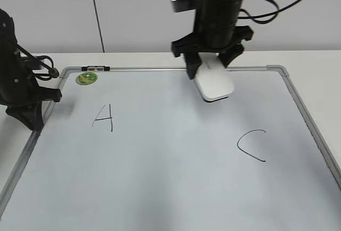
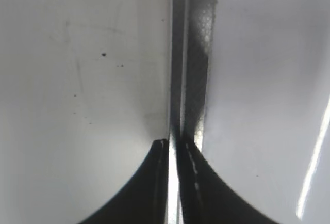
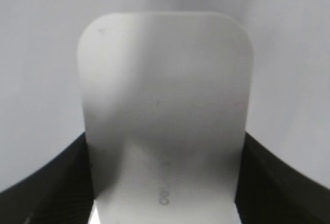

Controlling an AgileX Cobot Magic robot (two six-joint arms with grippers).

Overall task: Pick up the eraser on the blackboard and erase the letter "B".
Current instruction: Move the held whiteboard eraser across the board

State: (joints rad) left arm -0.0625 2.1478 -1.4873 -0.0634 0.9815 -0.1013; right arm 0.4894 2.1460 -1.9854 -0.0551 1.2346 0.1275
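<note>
The white eraser (image 1: 214, 83) is held between the jaws of my right gripper (image 1: 210, 65) near the top middle of the blackboard (image 1: 170, 188). It fills the right wrist view (image 3: 165, 105), with a black jaw on each side and small grey lettering on its top. No letter "B" shows on the board; the space between the black "A" (image 1: 104, 117) and the black "C" (image 1: 250, 145) is blank. My left gripper (image 2: 174, 144) is shut and empty over the board's grey left frame (image 2: 193, 53); it also shows in the exterior view (image 1: 33, 115).
A round green sticker (image 1: 86, 78) sits at the board's top left corner. The grey metal frame (image 1: 311, 124) runs around the board. The white table (image 1: 319, 63) lies beyond it. My left arm stands at the board's left edge.
</note>
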